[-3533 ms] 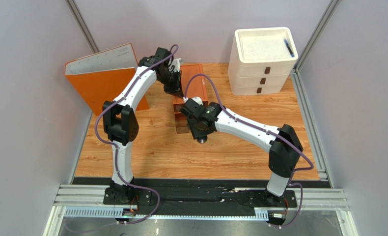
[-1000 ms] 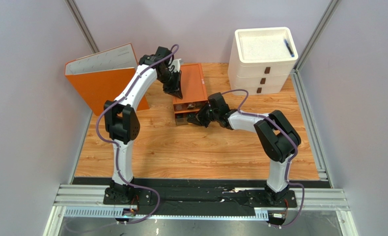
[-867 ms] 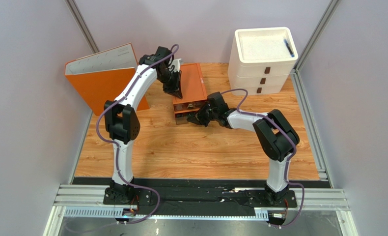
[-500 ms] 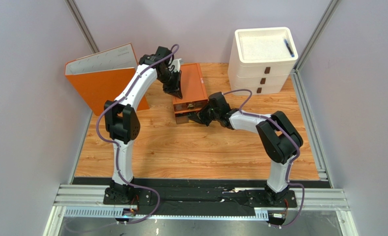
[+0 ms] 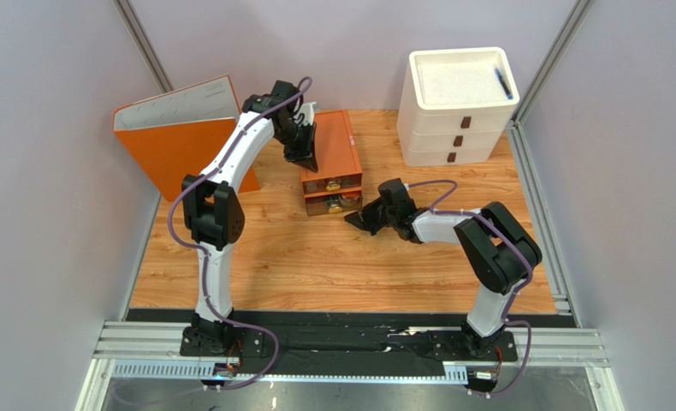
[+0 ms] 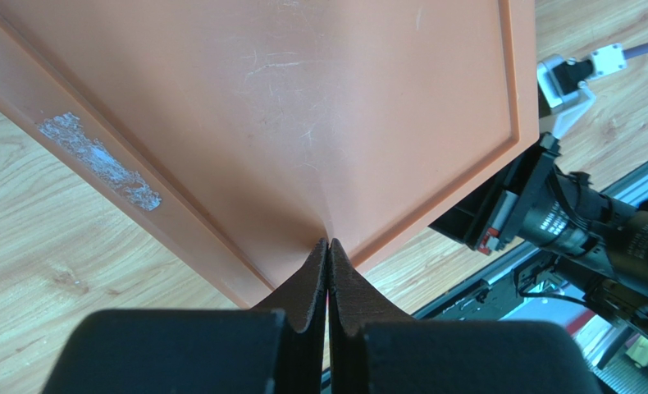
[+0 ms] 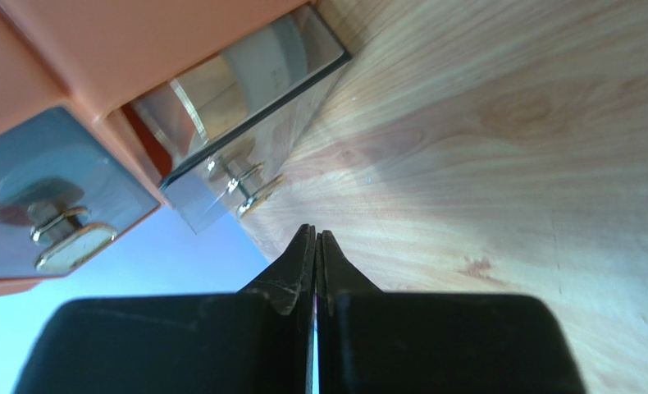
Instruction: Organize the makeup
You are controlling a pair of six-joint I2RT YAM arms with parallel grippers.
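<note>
A wooden desk [image 5: 316, 265] is enclosed by pale lilac walls [image 5: 50, 171] with metal framing at the corners. Near the middle of the desk stands a small orange drawer unit [image 5: 335, 147] with two clear-fronted drawers, which serves as the landmark here. To the left of the unit an orange binder [image 5: 179, 141] is stood open and leaning. To the right of the unit, against the back wall, a white drawer stack [image 5: 458, 107] is placed, and a black pen [image 5: 504, 83] lies on its top. The left hand [image 5: 305, 160] is set down on the orange top of the unit near its left edge, with its fingers pressed tightly together and nothing between them. The right hand [image 5: 355, 220] is held low over the desk just in front of the unit and to its right, close to the lower drawer [image 7: 245, 123] but apart from it; its fingers are likewise clenched on nothing. The makeup [image 7: 233, 74] is kept inside the unit: through the clear front of the lower drawer a round pale item with a gold rim can be made out. What lies in the upper drawer [image 7: 48, 193] cannot be told, since its front reflects light. Gold handles [image 7: 252, 190] are fitted to both drawer fronts.
</note>
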